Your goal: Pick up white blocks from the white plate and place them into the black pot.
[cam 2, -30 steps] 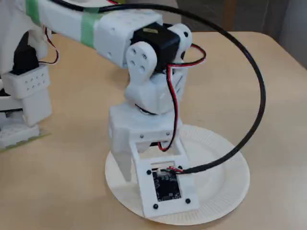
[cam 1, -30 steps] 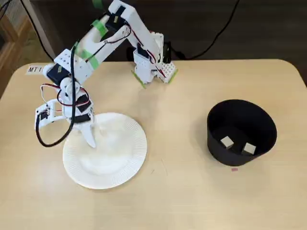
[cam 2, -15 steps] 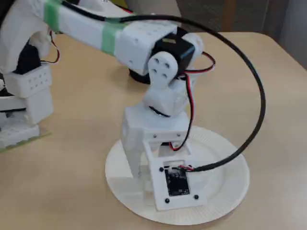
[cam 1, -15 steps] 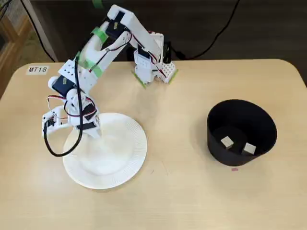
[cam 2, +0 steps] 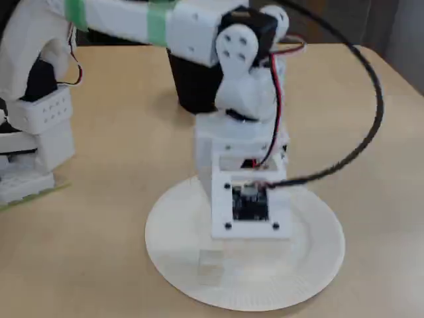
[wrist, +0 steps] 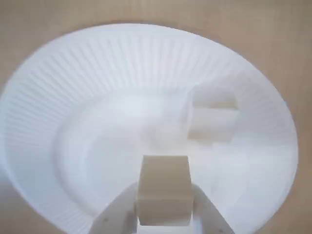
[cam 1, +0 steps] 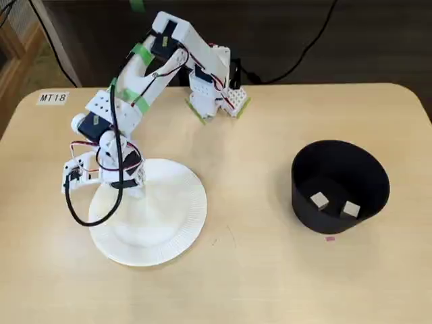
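The bench [cam 1: 256,270] is wide and mostly bare between the white plate [cam 1: 182,229] and the black pot [cam 1: 341,185], which stand well apart, so the carry across looks unobstructed. Two blocks [cam 1: 319,200] already lie in the pot. The pincer [wrist: 164,214] is still down on the plate, at the plate's upper-left part in the overhead fixed view, clamped on a white block [wrist: 163,189]. That suggests the grasp succeeded and transport comes next. One more block [wrist: 210,114] remains on the plate, clear of the rim.
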Motion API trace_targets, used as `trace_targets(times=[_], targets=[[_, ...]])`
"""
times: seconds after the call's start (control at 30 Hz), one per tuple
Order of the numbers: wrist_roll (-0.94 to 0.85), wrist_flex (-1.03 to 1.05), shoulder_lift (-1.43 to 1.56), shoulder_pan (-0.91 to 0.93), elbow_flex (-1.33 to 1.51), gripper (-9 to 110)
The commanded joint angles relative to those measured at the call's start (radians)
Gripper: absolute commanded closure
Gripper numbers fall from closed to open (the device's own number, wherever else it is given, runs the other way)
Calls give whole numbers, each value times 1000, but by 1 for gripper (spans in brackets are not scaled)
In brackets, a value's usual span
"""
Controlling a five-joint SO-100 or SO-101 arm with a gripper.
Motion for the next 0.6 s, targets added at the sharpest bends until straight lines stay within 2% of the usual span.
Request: trace_targets(times=[0.0,0.1,0.23,0.33,0.57], targets=[[344,-61,233,-127,-51,104],[558,-104,365,-275,-51,104],[713,-124,485,-476,-51,104],[716,-133,537,-629,-51,104],[578,-63,568,-945,-40,104]])
